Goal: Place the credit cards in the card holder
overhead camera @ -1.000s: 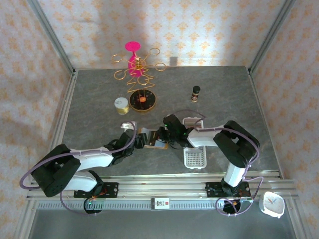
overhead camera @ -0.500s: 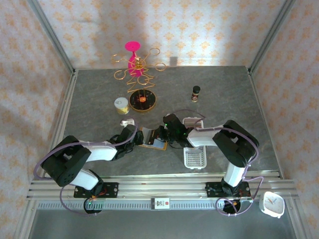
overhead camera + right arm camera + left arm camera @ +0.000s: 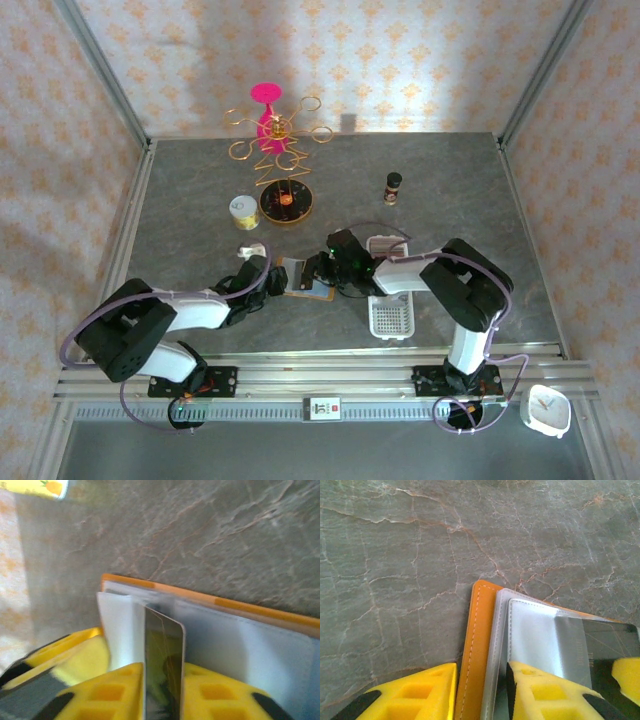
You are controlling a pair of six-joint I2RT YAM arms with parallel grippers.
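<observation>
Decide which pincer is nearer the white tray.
Right. The right pincer is just left of the tray, at the wallet; the left pincer lies beyond the wallet, farther left.

Soft, even light fills the overhead view, with a bright patch at 12 o'clock where the tabletop (image 3: 450, 200) meets the wall. The left wrist picture is crisp, with pale glare on the silvery lining of the card holder (image 3: 476, 645). The right wrist picture is blurred throughout and washed out toward 9 o'clock.
</observation>
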